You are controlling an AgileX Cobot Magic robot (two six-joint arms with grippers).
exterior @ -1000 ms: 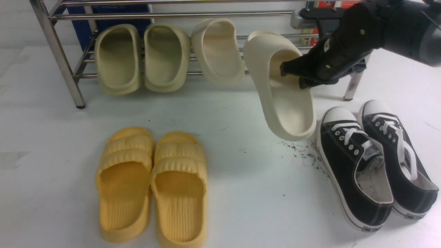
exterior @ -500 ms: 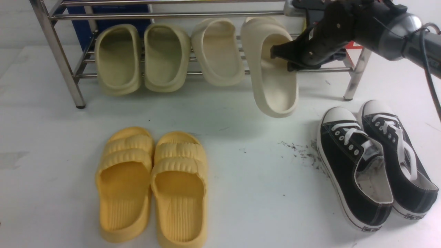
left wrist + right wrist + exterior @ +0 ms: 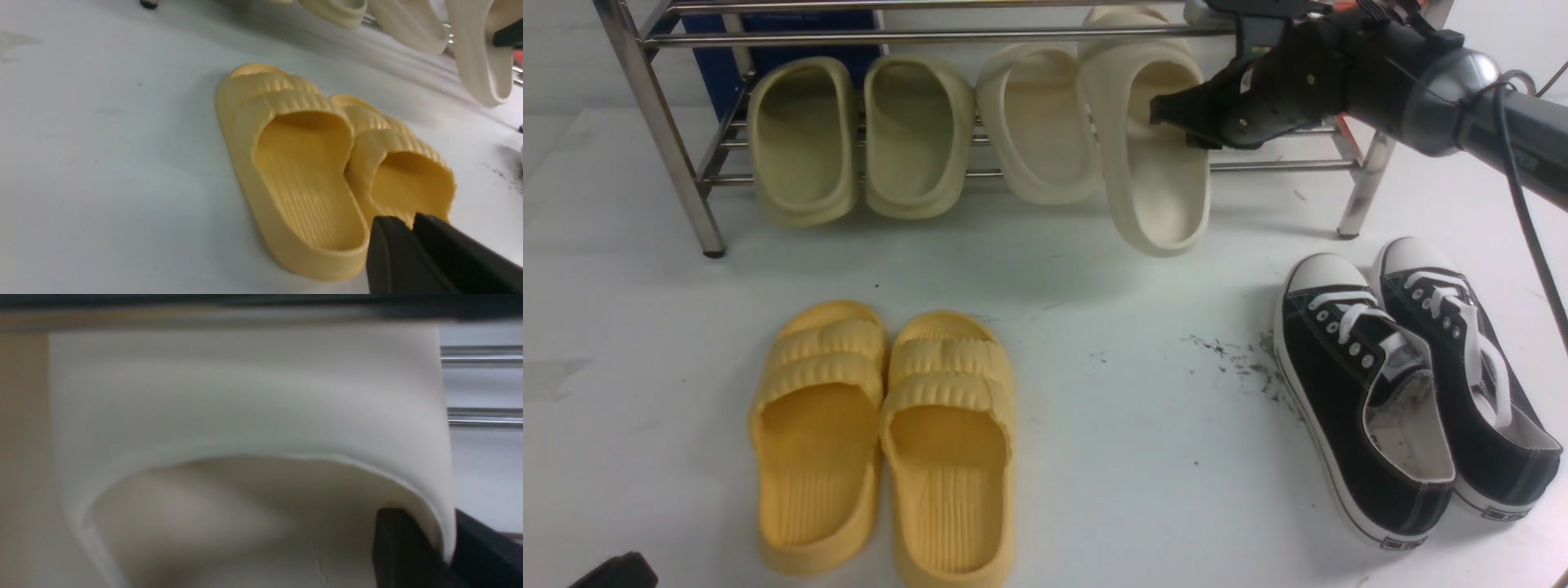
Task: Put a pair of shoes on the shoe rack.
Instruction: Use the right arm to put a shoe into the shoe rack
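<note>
The steel shoe rack (image 3: 931, 37) stands at the back of the table. One cream slide (image 3: 1037, 122) leans on its lower bars. My right gripper (image 3: 1168, 122) is shut on the strap edge of the second cream slide (image 3: 1156, 196), which hangs heel-down right beside the first, its toe at the rack's bars. In the right wrist view the strap (image 3: 245, 396) fills the picture, pinched between dark fingers (image 3: 392, 543). My left gripper (image 3: 410, 222) is shut and empty, in the air to the front left of the yellow slides (image 3: 302, 171).
Two greenish-beige slides (image 3: 858, 135) fill the rack's left part. A ribbed yellow pair (image 3: 882, 433) lies front left and black sneakers (image 3: 1413, 384) front right. Dark specks (image 3: 1241, 363) dot the table between them. The rack's right leg (image 3: 1360, 196) stands behind the sneakers.
My right gripper has carried the cream slide back and to the left, from above the table to the rack beside the first cream slide. A dark part of the left arm has appeared at the bottom left edge.
</note>
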